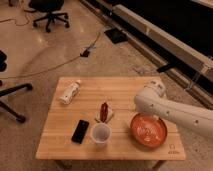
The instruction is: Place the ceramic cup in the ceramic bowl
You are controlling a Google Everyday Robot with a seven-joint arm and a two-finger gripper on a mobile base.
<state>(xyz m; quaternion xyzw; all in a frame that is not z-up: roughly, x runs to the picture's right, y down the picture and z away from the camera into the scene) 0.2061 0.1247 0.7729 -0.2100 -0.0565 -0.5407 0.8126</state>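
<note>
Jaws spread wide and pinching nothing, set at the leading end of the white arm [172, 111], not clearly made out against its pale bulk. Arm extended from the right and hanging over the right half of the table [57, 147], just above the far rim of the ceramic bowl [150, 134]. Ceramic cup [101, 134] upright on the table near the front edge, mouth up, apparently empty, untouched and well to the left of the jaws. Just left of the cup, a dark phone [80, 131]; just behind it, a small white dish [104, 114] with a red item; farther back to the left, a white bottle [70, 92] lying on its side. Bowl empty, standing to the right of the cup with a strip of bare wood between the two. By that lie of things, nothing of the task done yet: no grasp, no lift, no placing. Left to do, judging from here: swing left and down to the cup, close on its rim or wall, lift clear of the phone and dish, carry right over the bowl, lower gently, let go.
</note>
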